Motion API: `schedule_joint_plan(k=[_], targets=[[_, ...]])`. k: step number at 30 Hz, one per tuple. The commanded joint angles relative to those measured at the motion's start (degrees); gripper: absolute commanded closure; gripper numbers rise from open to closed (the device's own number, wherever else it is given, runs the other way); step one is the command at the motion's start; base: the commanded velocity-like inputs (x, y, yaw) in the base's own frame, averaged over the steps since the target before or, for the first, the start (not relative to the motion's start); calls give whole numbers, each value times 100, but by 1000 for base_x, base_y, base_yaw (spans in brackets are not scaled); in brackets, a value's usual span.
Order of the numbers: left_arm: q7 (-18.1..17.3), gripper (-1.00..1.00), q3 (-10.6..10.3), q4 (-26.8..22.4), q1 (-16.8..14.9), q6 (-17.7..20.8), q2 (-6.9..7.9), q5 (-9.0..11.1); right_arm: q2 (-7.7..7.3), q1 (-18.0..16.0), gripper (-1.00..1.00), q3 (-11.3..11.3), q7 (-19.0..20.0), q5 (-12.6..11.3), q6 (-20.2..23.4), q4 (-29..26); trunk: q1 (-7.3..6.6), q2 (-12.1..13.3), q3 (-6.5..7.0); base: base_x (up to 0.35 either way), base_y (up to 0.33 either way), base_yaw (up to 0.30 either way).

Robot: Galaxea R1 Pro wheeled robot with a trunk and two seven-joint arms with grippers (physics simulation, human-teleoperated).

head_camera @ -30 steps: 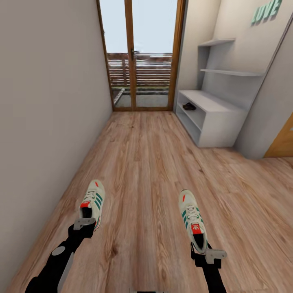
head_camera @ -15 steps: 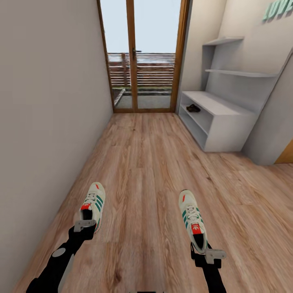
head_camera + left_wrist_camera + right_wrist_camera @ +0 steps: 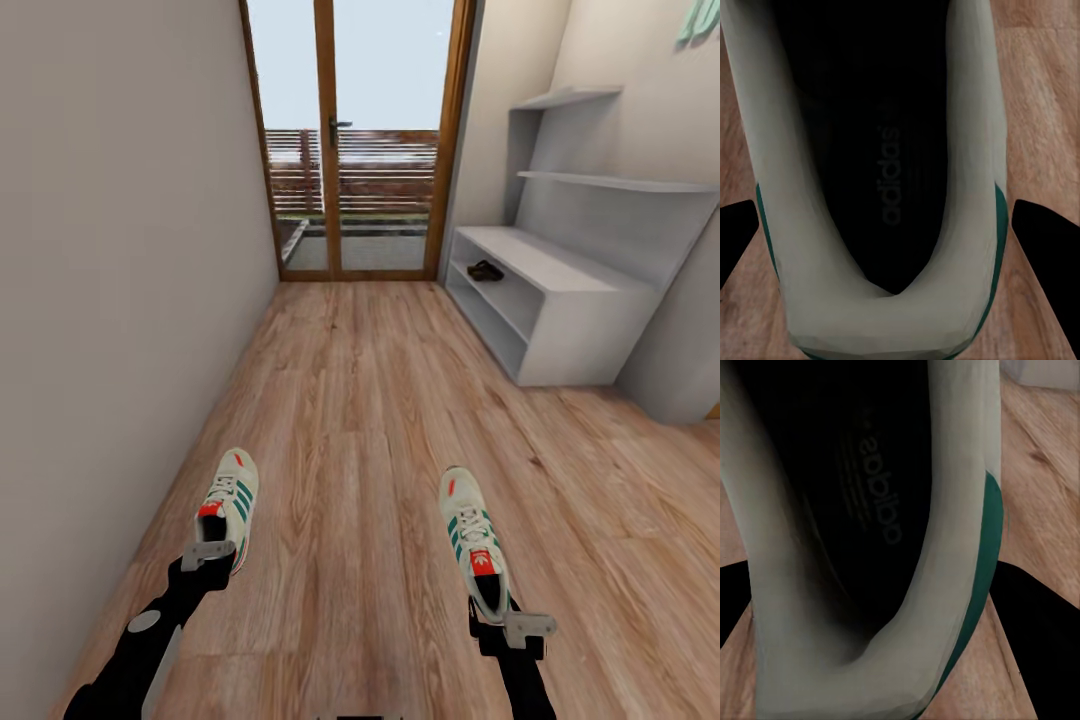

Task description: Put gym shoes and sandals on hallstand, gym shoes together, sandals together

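Both arms reach forward and low, black links angled toward the far end of the corridor; left gripper [image 3: 209,553] pinches the heel of the left gym shoe [image 3: 228,495], right gripper [image 3: 508,621] pinches the heel of the right gym shoe [image 3: 474,541], both toes pointing away from the robot. Wrist views look into each shoe's dark insole with printed logo, off-white padded collar, green trim, dark fingers [image 3: 1042,240] flanking the heel outside [image 3: 1035,615]. Shoes are white leather-look, green stripes, red tongue tabs, held above the corridor floor [image 3: 370,400], glossy wood-grain planks. Hallstand [image 3: 560,300], matte light grey, boxy, far right, with two dark sandals [image 3: 486,270] on its upper open shelf. Glazed wood-framed door [image 3: 360,140] at far end. Versus the earlier frames, the hallstand sits lower and further right in view from camera motion; shoes and grips are unchanged.
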Motion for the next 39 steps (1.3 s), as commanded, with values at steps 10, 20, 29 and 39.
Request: schedule_joint_plan(k=[10,20,29,39], targets=[[-38,100,32,-13,-3,20,-4,-53,4,-3,100,-26,-34,60,-13,3,2,-2,-5,337,101,0],[-75,100,66,21,31,-13,29,-87,38,-36,100,6,-2,28,21,-30,2,-2,-5,303,81,0],[30,100,117,245,193,-69,-1,70,-49,150,100,-101,-27,87,-76,272,2,-2,-5,0,0,0],[209,100,116,329,199,-97,21,70,-73,234,100,-114,-50,87,-249,601,2,-2,-5,0,0,0]])
